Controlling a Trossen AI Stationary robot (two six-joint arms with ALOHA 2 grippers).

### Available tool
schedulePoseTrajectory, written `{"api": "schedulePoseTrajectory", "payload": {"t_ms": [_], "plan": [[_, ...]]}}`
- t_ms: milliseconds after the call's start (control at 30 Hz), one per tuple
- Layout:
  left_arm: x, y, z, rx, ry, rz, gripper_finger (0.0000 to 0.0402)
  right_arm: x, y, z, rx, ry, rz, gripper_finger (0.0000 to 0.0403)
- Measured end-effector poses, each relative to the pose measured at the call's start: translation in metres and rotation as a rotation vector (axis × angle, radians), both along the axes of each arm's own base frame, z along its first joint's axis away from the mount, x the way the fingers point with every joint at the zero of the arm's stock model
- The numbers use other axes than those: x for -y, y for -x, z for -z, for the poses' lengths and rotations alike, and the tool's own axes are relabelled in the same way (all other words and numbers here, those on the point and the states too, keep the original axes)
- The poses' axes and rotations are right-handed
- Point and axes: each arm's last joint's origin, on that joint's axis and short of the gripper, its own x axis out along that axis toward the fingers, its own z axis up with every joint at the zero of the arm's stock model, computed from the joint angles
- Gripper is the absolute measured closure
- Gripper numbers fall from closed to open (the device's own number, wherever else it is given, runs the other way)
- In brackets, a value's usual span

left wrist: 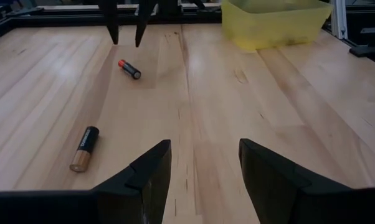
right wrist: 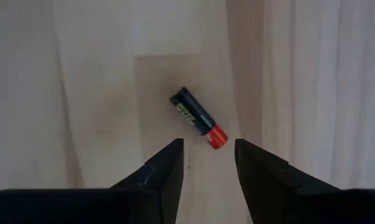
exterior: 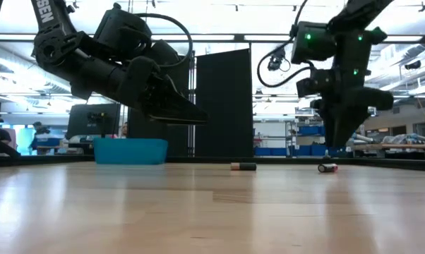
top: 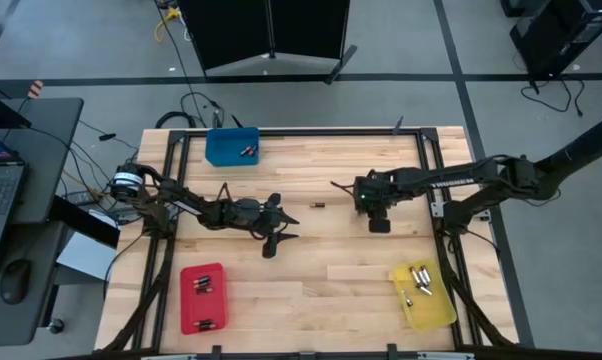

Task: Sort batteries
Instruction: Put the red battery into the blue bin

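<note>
A black battery with a red end (right wrist: 199, 118) lies flat on the wooden table, right below my right gripper (right wrist: 209, 160), which points down, open and empty, a little above it. The battery also shows in the low view (exterior: 328, 168), under the gripper (exterior: 336, 144). A black battery with a copper end (top: 318, 204) lies between the two arms; it also shows in the left wrist view (left wrist: 85, 149). My left gripper (top: 293, 228) hovers open and empty at mid-table, pointing toward the table's right.
A blue tray (top: 231, 146) with batteries stands at the far left. A red tray (top: 202, 296) with batteries stands at the near left. A yellow tray (top: 422, 295) with several batteries stands at the near right. Bare wood lies between them.
</note>
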Motion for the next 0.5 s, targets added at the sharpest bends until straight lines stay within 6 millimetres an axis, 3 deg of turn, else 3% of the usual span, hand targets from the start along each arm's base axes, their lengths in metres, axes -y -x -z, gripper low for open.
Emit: {"api": "schedulePoseTrajectory", "payload": {"t_ms": [500], "plan": [[0.0001, 0.0000, 0.0000, 0.000, 0.000, 0.000, 0.0204, 0.0118, 0.0018, 0.0098, 0.053, -0.021, -0.024, 0.0249]]}}
